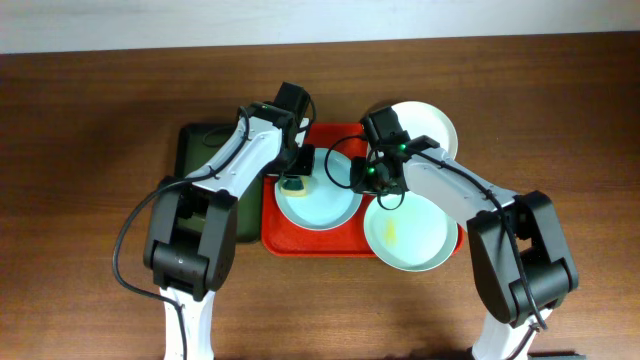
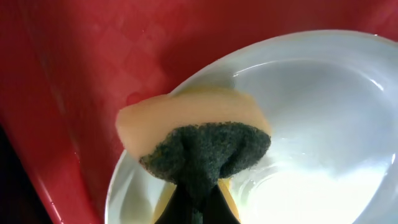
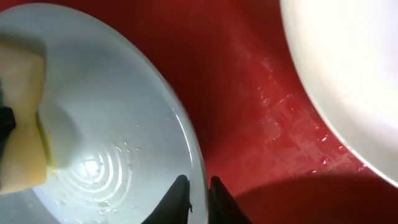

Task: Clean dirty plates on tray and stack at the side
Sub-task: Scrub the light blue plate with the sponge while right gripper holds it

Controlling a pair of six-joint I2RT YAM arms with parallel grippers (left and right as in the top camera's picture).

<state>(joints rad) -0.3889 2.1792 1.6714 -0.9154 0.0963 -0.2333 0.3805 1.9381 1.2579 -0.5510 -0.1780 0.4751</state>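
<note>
Your left gripper (image 2: 196, 190) is clenched on a sponge (image 2: 193, 124). The dark scouring face is bunched between the fingers and the yellow foam bulges out above it. The sponge sits at the left rim of the pale blue plate (image 2: 323, 124), over the plate just inside the edge.

- Pale blue plate: lies flat on the tray, in its left half, close to the tray's left edge. The inner surface looks wet, with small droplets and a bright glare ring near the centre.
- Your right gripper (image 3: 198, 200) is at the opposite, right rim of the same plate. The two fingertips stand close together with the rim running between them, so you are grasping the plate by its edge.
- White plate (image 3: 348, 74): at the tray's far right corner, hanging out over the tray's edge. It sits apart from the blue plate, with bare wet tray between them.
- Pale green plate (image 1: 408, 235): at the tray's near right corner, overhanging the rim onto the desk (image 1: 80, 150). A yellow smear (image 1: 390, 232) shows on its left half.
- Dark green tray (image 1: 205, 150): just beside the red tray's left edge, largely covered by your left arm.
</note>
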